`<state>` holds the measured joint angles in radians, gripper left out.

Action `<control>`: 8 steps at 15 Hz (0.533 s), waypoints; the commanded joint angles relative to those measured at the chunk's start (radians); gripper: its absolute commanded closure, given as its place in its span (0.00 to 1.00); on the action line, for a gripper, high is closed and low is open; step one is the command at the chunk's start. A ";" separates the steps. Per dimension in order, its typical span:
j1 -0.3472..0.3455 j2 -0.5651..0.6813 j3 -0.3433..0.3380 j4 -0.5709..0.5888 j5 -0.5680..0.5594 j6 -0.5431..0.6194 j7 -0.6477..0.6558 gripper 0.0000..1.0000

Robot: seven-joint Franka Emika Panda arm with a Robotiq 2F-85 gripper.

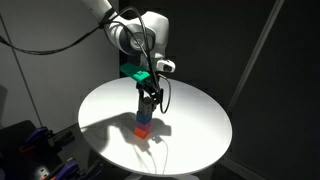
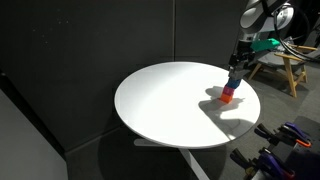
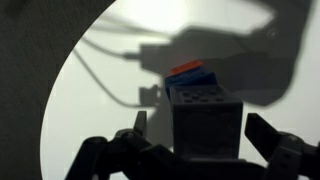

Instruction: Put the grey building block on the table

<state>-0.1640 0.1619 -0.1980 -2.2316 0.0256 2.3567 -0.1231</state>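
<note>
The gripper (image 1: pixel 148 98) hangs straight down over the white table (image 1: pixel 205 125) with its jaws spread. In the wrist view the grey block (image 3: pixel 207 125) sits between the fingers (image 3: pixel 262 135), with a gap on each side. Just under the gripper a blue block (image 1: pixel 143 118) rests on a pink block atop a red-orange block (image 1: pixel 143 129) on the tabletop. The grey block rests on that stack.
</note>
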 commanded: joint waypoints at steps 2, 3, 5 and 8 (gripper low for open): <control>-0.012 0.014 0.011 0.008 -0.012 0.031 -0.009 0.00; -0.013 0.019 0.013 0.012 -0.006 0.038 -0.014 0.00; -0.015 0.030 0.018 0.020 0.004 0.047 -0.024 0.00; -0.013 0.045 0.023 0.021 -0.002 0.072 -0.017 0.27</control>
<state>-0.1640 0.1882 -0.1886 -2.2267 0.0256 2.4083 -0.1239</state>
